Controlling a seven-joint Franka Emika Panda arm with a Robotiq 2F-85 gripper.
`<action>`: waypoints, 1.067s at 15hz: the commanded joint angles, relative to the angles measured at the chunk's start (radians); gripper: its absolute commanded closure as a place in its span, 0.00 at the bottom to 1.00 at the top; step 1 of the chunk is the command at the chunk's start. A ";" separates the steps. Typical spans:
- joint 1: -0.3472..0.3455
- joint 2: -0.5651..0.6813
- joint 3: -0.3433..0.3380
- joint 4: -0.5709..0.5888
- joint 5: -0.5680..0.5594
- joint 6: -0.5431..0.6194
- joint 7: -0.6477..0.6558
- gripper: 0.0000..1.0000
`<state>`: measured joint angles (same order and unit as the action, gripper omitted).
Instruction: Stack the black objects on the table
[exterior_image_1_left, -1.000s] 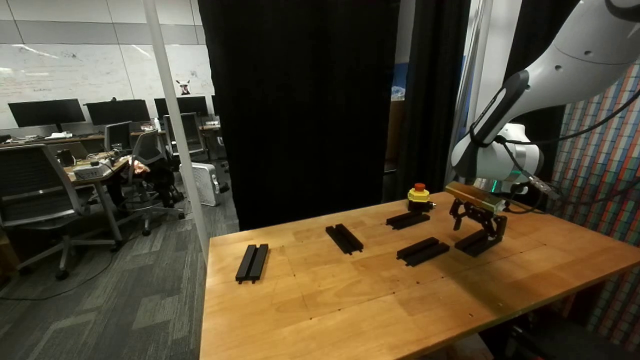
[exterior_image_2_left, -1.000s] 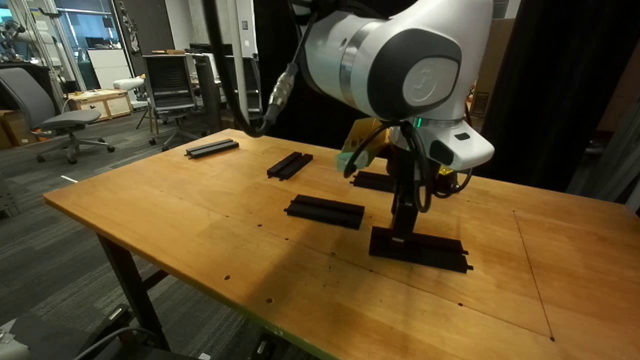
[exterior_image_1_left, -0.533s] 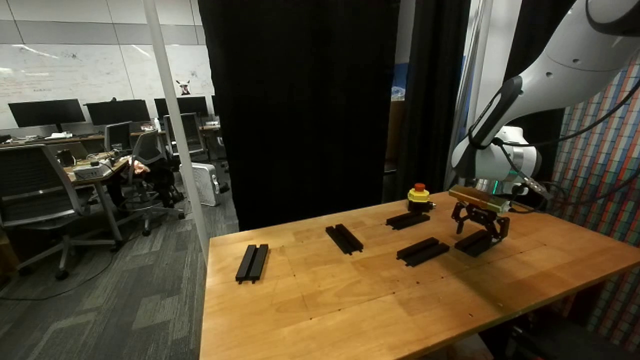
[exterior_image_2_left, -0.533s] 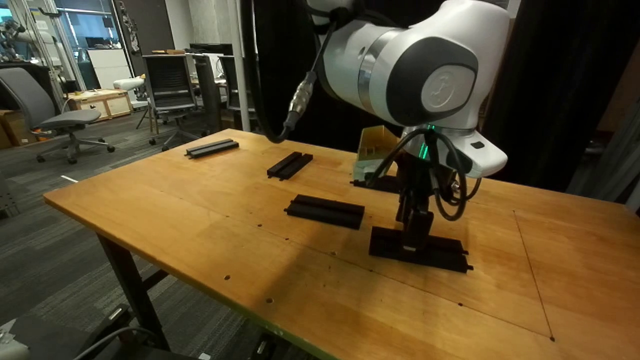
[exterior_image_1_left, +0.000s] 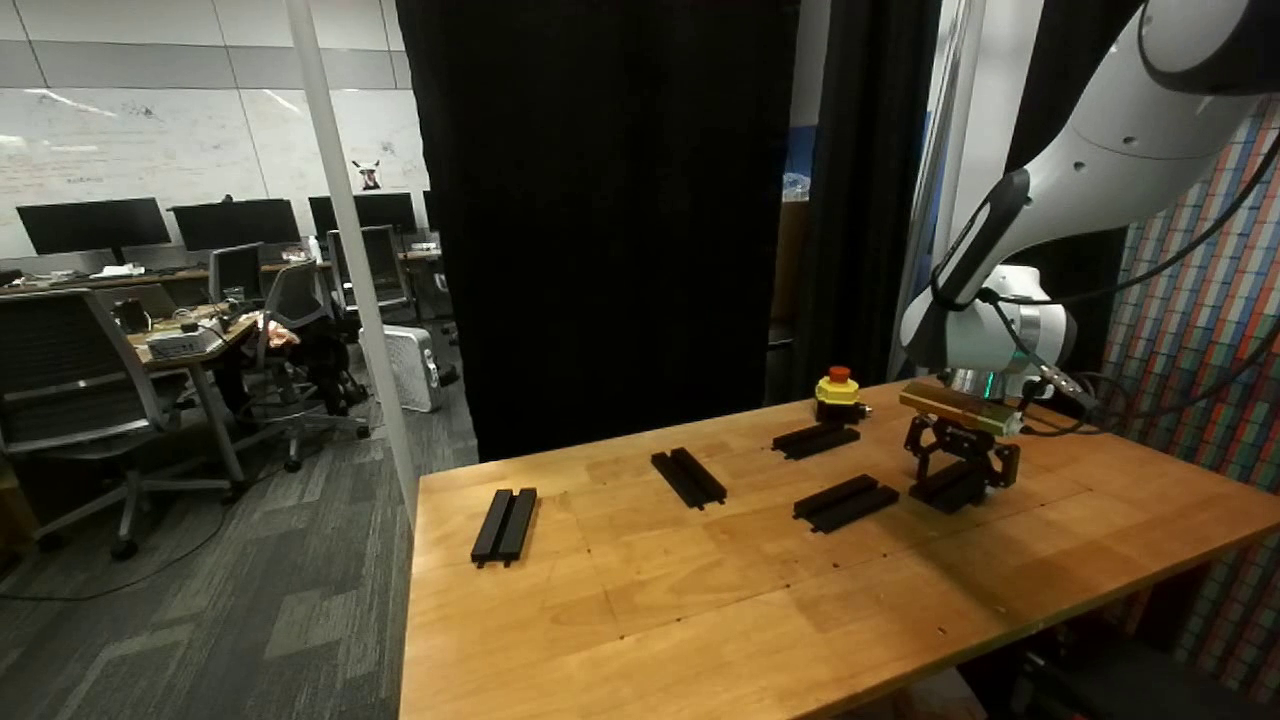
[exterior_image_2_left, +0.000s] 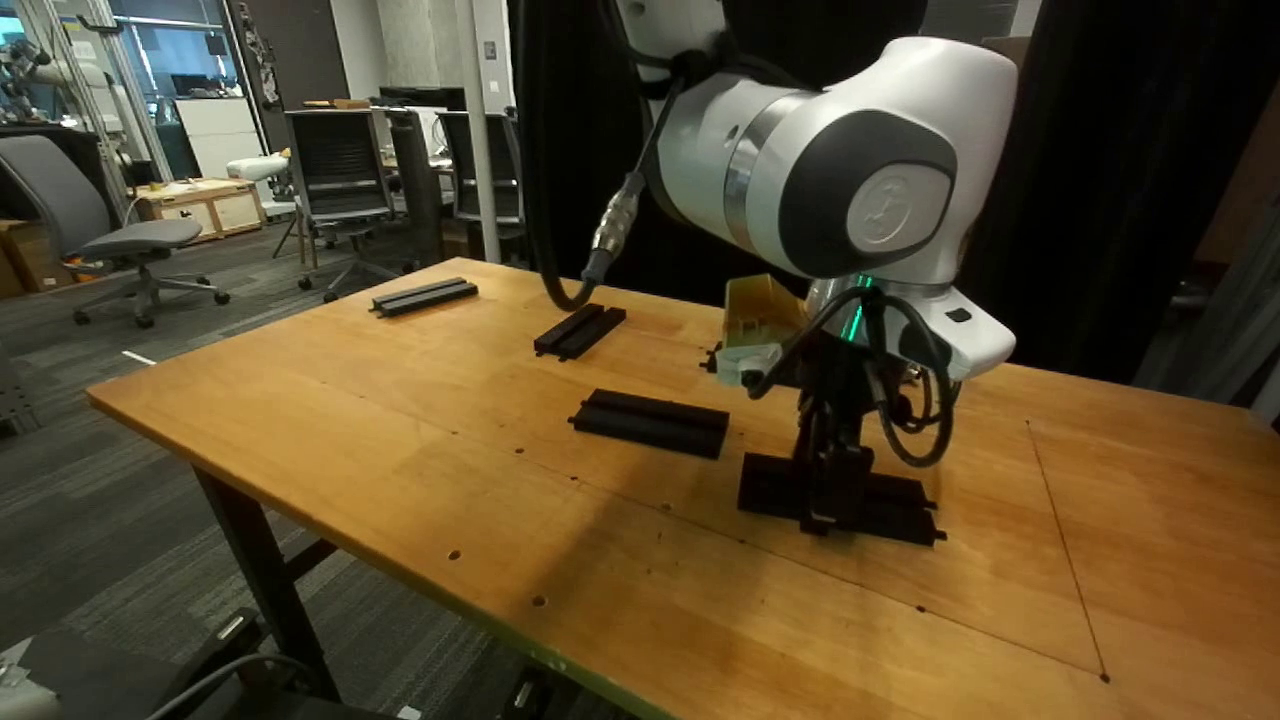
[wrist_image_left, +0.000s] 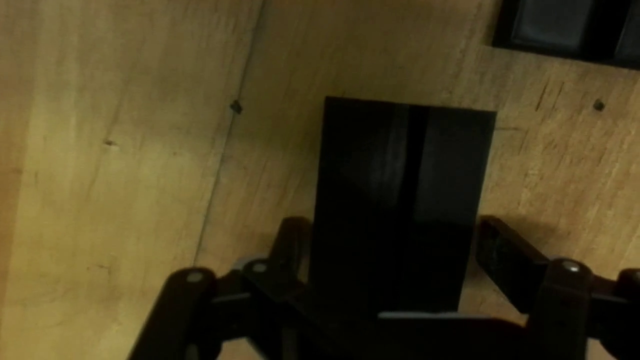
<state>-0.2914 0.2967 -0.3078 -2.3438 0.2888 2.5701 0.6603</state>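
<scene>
Several flat black bars with a lengthwise groove lie apart on the wooden table (exterior_image_1_left: 640, 600). My gripper (wrist_image_left: 391, 225) points down over the nearest bar (wrist_image_left: 360, 175), which also shows in both exterior views (exterior_image_1_left: 938, 494) (exterior_image_2_left: 770, 487). Its fingers are open, one on each long side of this bar, with a narrow gap at each side. The bar's lower part is hidden by the gripper. A second bar (exterior_image_1_left: 846, 502) (exterior_image_2_left: 650, 422) lies beside it; a bar end (wrist_image_left: 555, 25) shows top right in the wrist view. Other bars lie farther off (exterior_image_1_left: 816, 440) (exterior_image_1_left: 688, 478) (exterior_image_1_left: 503, 526).
A yellow-and-red rounded button box (exterior_image_1_left: 838, 393) stands at the table's back edge, close behind a bar. A yellow-green mount (exterior_image_2_left: 760, 315) on the wrist partly hides that bar in an exterior view. Cables (exterior_image_2_left: 925, 430) hang from the wrist. Dark curtains (exterior_image_1_left: 620, 230) stand behind the table.
My gripper has come down and shifted along the nearest bar toward its middle; its fingers now reach down beside the bar's long sides. The bars have not moved.
</scene>
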 joint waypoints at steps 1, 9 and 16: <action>0.004 0.012 -0.010 0.027 0.007 -0.008 -0.018 0.41; 0.101 -0.061 -0.009 -0.003 -0.069 -0.034 0.078 0.54; 0.223 -0.157 0.013 0.000 -0.275 -0.116 0.333 0.54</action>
<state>-0.0980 0.2152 -0.3054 -2.3344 0.0838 2.5109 0.9075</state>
